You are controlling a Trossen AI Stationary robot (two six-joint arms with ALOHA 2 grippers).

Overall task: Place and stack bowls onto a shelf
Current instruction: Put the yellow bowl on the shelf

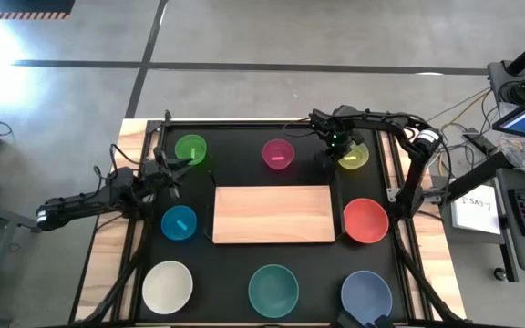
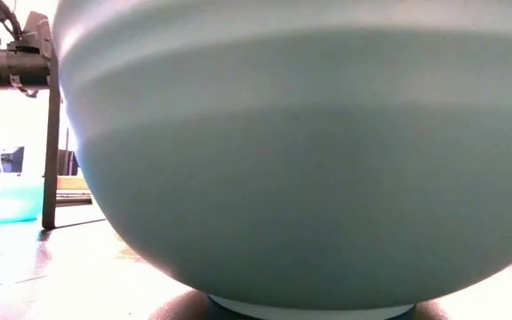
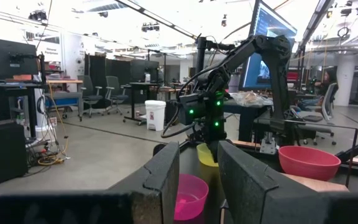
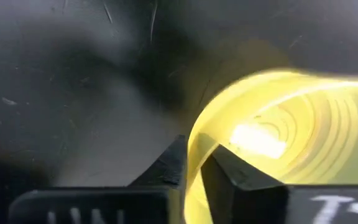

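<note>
The shelf [image 1: 273, 214] is bare; all eight bowls sit on the desk [image 1: 244, 155]. The right end effector [image 4: 194, 163] pinches the yellow-green bowl [image 4: 272, 134] rim; the left end effector [image 3: 199, 171] is spread.

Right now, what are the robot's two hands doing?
Left gripper: open, empty, between the green and blue bowls.
Right gripper: shut on the rim of the yellow bowl.

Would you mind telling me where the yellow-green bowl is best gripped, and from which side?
By its thin rim, from above: the yellow-green bowl sits upright and open on the black table, so one finger goes inside the wall and one outside. The right hand straddles the rim exactly so, on the side facing the magenta bowl. The left hand waits apart.
</note>
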